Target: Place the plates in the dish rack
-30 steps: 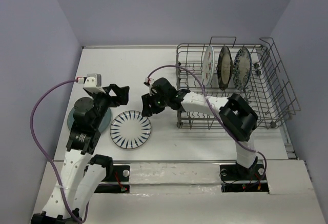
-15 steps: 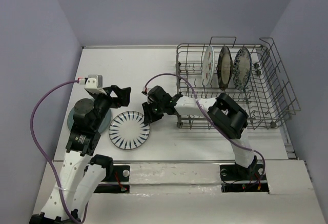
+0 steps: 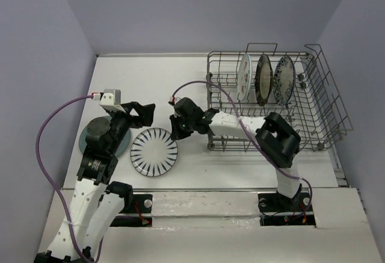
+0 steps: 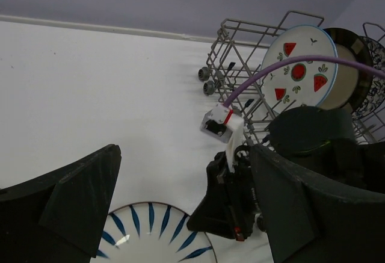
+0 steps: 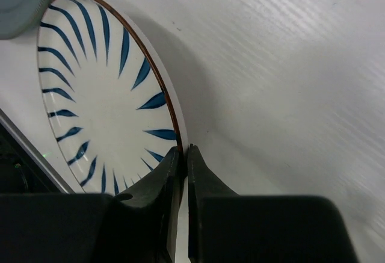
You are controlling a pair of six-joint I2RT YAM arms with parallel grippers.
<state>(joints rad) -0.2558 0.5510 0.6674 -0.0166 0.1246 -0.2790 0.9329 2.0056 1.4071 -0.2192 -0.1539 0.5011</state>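
Pinching the striped plate point(image 5: 102, 94) at its right rim, my right gripper point(image 5: 182, 150) jaws clamp it; left gripper point(image 4: 183, 154) jaws gape open.

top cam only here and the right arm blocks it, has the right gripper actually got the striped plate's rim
Observer: Yes. The right wrist view shows the right gripper pinched shut on the rim of the striped plate.
Operator: is that edge off the table
Observer: It throws a shadow on the table, so it looks tilted up. I cannot tell about the far side.
Operator: left gripper holding anything
Observer: No. The left wrist view shows the left gripper open, with nothing between its fingers.
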